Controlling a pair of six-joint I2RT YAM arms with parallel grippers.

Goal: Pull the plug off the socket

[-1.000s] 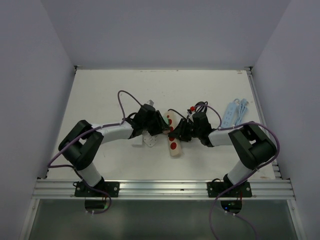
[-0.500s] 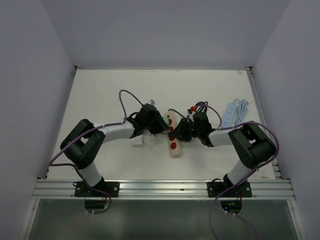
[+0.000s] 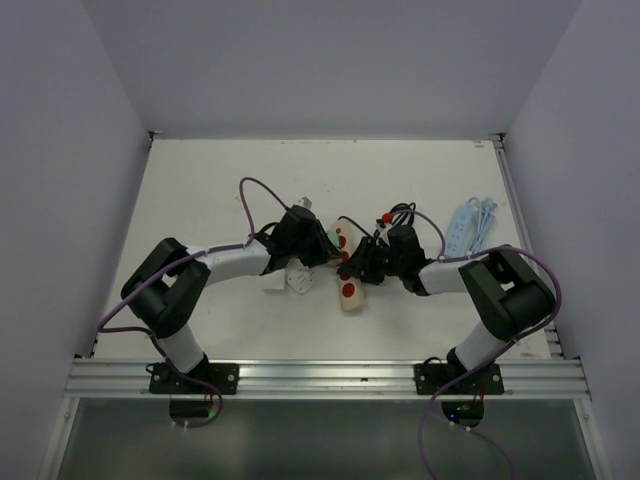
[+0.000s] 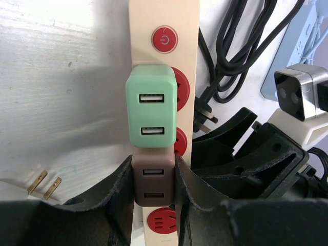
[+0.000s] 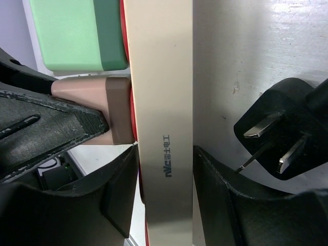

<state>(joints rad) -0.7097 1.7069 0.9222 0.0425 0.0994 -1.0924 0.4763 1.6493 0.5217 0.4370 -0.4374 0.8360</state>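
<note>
A cream socket strip (image 4: 164, 15) with red outlets lies mid-table (image 3: 348, 290). Two USB plugs sit in it: a green one (image 4: 151, 113) and, just below it, a brown one (image 4: 154, 197). My left gripper (image 4: 154, 177) is shut on the brown plug, one finger pressed on each of its sides. In the right wrist view, the strip's side (image 5: 166, 102) runs between the fingers of my right gripper (image 5: 165, 174), which lie against both its edges. The brown plug (image 5: 117, 110) and green plug (image 5: 77, 33) stick out to the left there.
A loose black plug (image 5: 279, 138) and its coiled cable (image 4: 230, 56) lie right of the strip. A white adapter with brass prongs (image 4: 43, 184) rests to its left. A pale blue strip (image 3: 462, 228) lies at the far right.
My left gripper has closed onto the brown plug and shifted slightly away from the bases. The right arm has stayed at the strip.
</note>
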